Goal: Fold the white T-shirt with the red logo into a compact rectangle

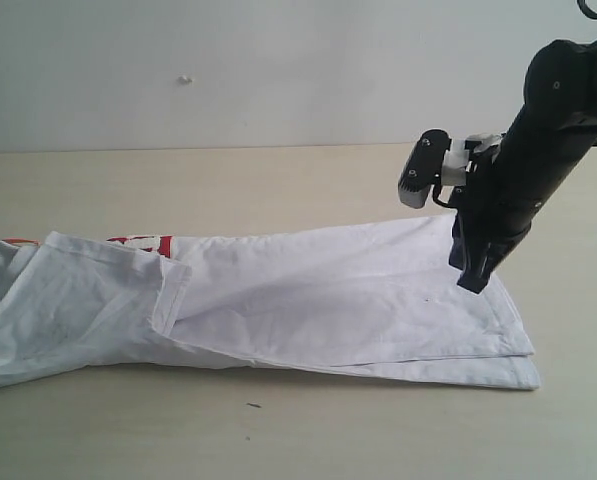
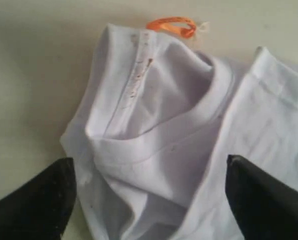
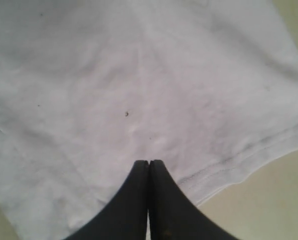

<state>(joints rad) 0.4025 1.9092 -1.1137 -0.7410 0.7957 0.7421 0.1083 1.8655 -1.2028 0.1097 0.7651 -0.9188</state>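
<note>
left gripper (image 2: 151, 164) wide over collar (image 2: 208, 107) | right gripper (image 3: 149, 164) pinched shut, empty, near hem (image 3: 248, 160) | advice: pinch both collar layers of white T-shirt (image 1: 308, 290), fold without dragging

text: nothing legible is showing in any view | red logo (image 1: 138, 242): only a thin red-and-white sliver is peeking out at a fold of the white T-shirt (image 1: 318, 290), letters unreadable | orange collar tag (image 2: 171, 25): is carrying no readable print
</note>
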